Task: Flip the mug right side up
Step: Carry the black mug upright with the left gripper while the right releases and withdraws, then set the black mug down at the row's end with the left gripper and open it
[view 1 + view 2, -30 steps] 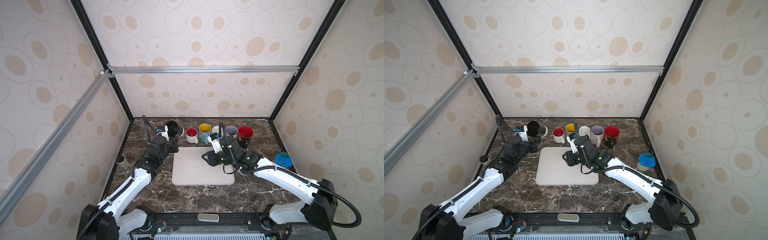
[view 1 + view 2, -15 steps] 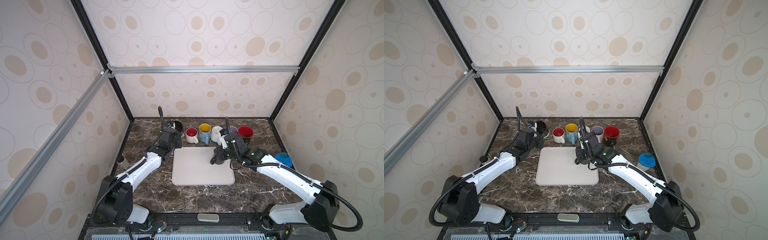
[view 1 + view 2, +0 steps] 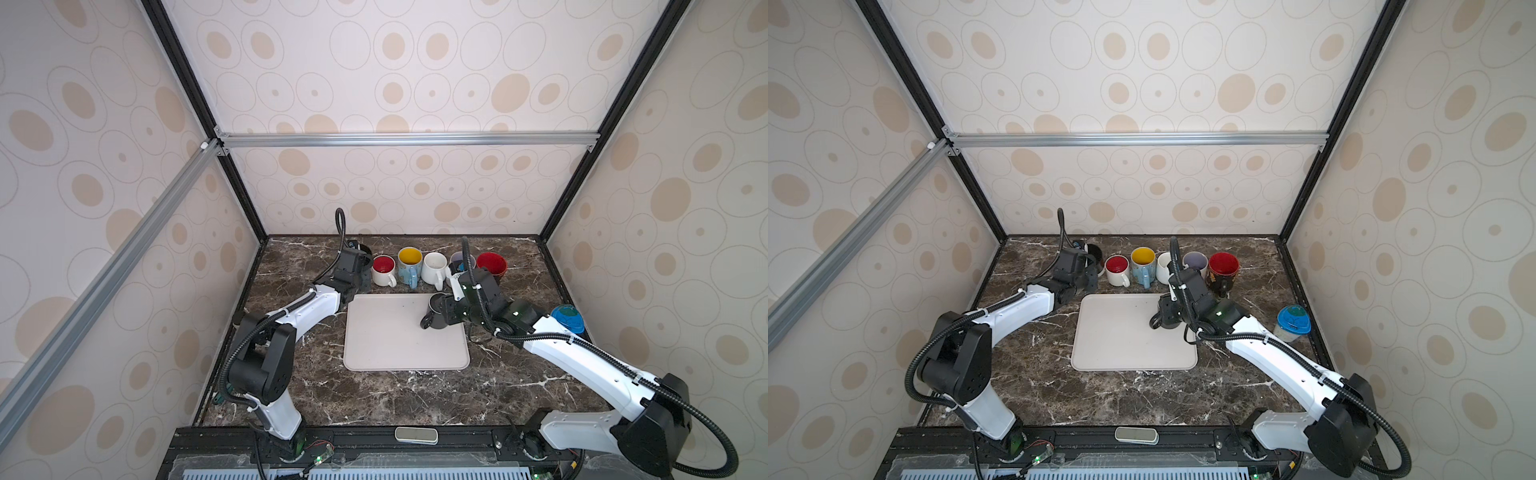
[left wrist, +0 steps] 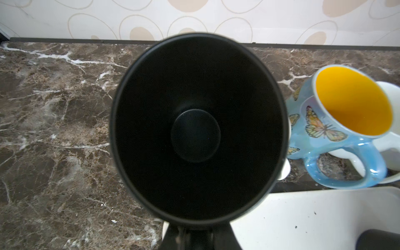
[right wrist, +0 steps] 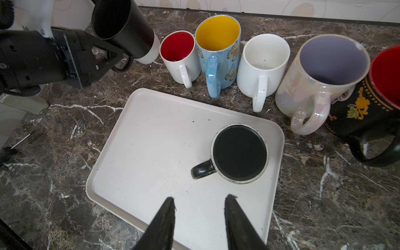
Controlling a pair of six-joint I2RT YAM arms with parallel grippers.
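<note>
The left tool (image 5: 116, 57), clenched on the tilted black mug (image 5: 121, 28) at the upper left of the right wrist view, could knock that mug's white base into the red-lined mug (image 5: 181, 65) just beside it, while the right tool (image 5: 200, 198) hangs released above the tray (image 5: 151, 140).

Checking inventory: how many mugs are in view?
7. Back row: red-lined white mug, butterfly mug, plain white mug, pearly mug, floral black mug; tall black mug in the left pincer; small black mug on the tray.

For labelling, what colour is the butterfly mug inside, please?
Yellow; the butterfly mug shows best in right wrist view.
</note>
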